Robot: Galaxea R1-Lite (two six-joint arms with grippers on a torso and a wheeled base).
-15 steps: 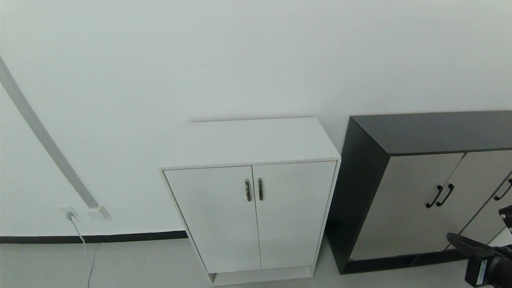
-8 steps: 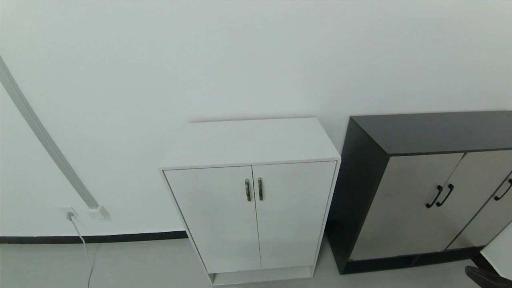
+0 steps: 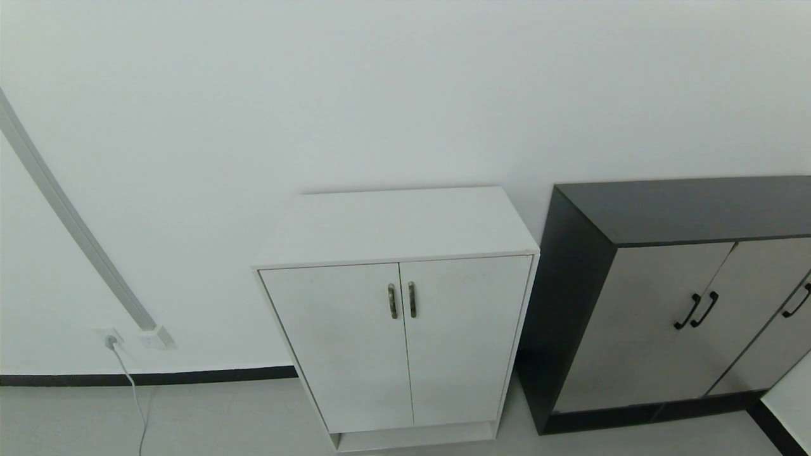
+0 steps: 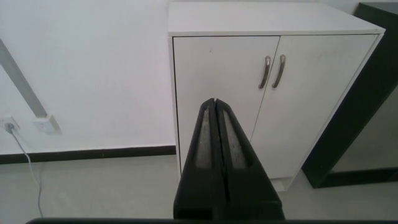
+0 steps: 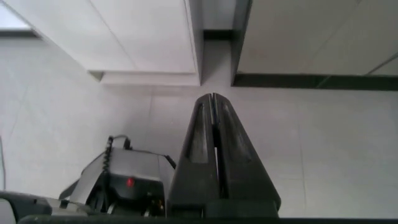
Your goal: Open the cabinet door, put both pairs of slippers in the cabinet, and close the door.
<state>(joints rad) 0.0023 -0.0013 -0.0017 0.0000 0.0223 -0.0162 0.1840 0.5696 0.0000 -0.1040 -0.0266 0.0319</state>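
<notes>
A white two-door cabinet (image 3: 399,329) stands against the wall with both doors closed and two metal handles (image 3: 402,300) side by side at the middle. The left wrist view faces this cabinet (image 4: 273,93) from a short way off, handles (image 4: 273,71) visible; my left gripper (image 4: 215,102) is shut, with nothing between its fingers. My right gripper (image 5: 213,98) is also shut and empty, pointing down at the grey floor near the gap between the white cabinet's base (image 5: 149,78) and the dark cabinet (image 5: 311,79).
A black cabinet (image 3: 665,297) with mirrored doors and black handles stands right of the white one, a narrow gap between them. A wall socket with a white cable (image 3: 130,386) and a slanted conduit (image 3: 70,221) are at the left. Grey floor lies in front.
My right arm, seen at the head view's lower right a second ago, has dropped out of that view. The cabinet doors stay closed.
</notes>
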